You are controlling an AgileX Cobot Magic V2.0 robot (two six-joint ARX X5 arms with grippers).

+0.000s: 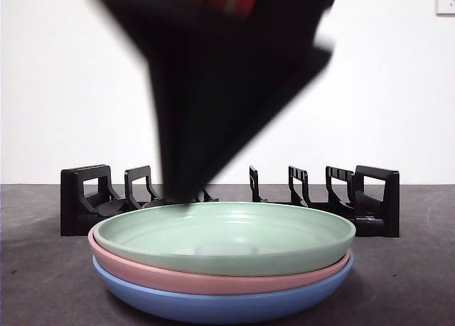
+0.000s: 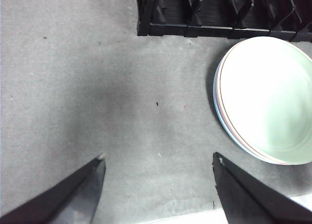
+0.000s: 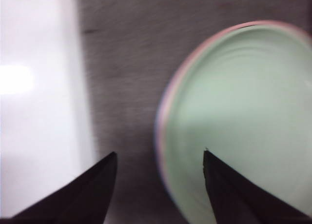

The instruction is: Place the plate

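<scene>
Nothing placed yet: pale green plastic plate (image 1: 226, 237) tops the pink and blue stack at lower centre of the front view, black slotted rack (image 1: 372, 198) behind it. Right gripper (image 3: 160, 158) over its rim, fingers wide, empty. Left gripper (image 2: 158, 160) waits over bare grey surface (image 2: 97, 87), fingers wide.

Grey table (image 2: 97, 87) bears plate stack (image 1: 224, 265), black rack (image 1: 227, 198)
</scene>
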